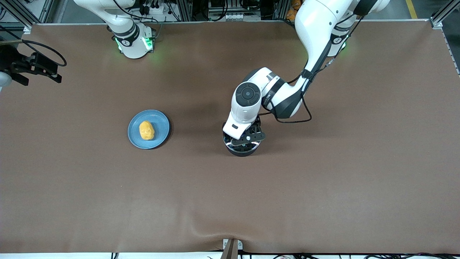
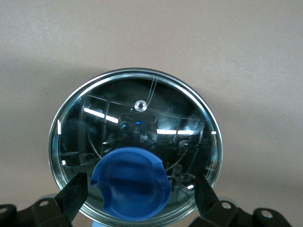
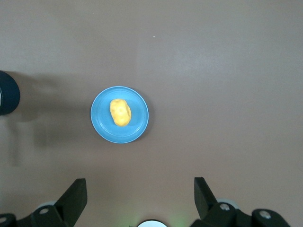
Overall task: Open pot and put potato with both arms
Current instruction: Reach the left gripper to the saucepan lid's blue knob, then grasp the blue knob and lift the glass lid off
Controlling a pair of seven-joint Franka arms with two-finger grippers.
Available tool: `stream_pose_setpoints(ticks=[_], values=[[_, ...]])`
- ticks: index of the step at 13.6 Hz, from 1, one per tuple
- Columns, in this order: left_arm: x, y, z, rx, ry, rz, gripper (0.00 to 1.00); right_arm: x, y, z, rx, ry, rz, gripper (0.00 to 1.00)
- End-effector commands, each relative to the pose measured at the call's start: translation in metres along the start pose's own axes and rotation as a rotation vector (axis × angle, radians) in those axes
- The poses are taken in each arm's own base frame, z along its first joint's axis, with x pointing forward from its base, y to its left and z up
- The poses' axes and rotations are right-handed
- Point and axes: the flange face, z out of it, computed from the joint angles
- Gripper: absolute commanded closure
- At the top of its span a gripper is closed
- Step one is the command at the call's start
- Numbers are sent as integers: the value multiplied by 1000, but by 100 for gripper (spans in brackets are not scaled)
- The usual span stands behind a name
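Pot (image 1: 243,148): small black saucepan in the lower middle of the front view, the item nearest the front camera; mostly covered by the left arm's wrist, handle not visible.
Glass lid (image 2: 136,143): sits on the pot, steel rim all round, filling the centre of the left wrist view; reflections cross the glass.
Blue knob (image 2: 131,183): low in the left wrist view, at the lid's middle, between the two black fingers (image 2: 72,195).
Left gripper (image 2: 137,194): directly over the pot, fingers spread with one either side of the knob, a gap visible on each side.
Potato (image 1: 146,130): yellow-orange, lumpy, lying on the plate at centre-left of the front view, a little farther from the camera than the pot.
Plate (image 1: 159,123): flat, light blue, round, well apart from the pot, toward the right arm's end of the table.
Right gripper (image 3: 140,201): high above the table, waiting; fingers spread wide at the bottom of the right wrist view, with plate and potato far below.
Table (image 1: 323,187): covered in brown cloth.
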Motion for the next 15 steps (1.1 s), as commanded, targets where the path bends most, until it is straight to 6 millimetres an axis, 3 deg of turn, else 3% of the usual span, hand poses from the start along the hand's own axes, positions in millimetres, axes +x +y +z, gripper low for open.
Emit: stream_pose_setpoints(ticks=[1, 4, 6, 9, 11, 12, 15], values=[[2, 4, 5, 19, 26, -6, 0, 2, 2, -4, 7, 0, 17, 0], [3, 2, 15, 31, 16, -13, 0, 2, 2, -4, 7, 0, 15, 0], [4, 1, 10, 30, 18, -17, 24, 2, 2, -4, 7, 0, 15, 0], [4, 1, 5, 27, 20, -51, 78, 2, 2, -4, 7, 0, 15, 0], [4, 0, -1, 28, 24, -57, 93, 2, 2, -4, 7, 0, 15, 0], [5, -1, -5, 30, 24, -57, 100, 2, 2, -4, 7, 0, 15, 0], [6, -10, -37, 46, 24, -67, 100, 2, 0, -4, 3, 1, 2, 0]])
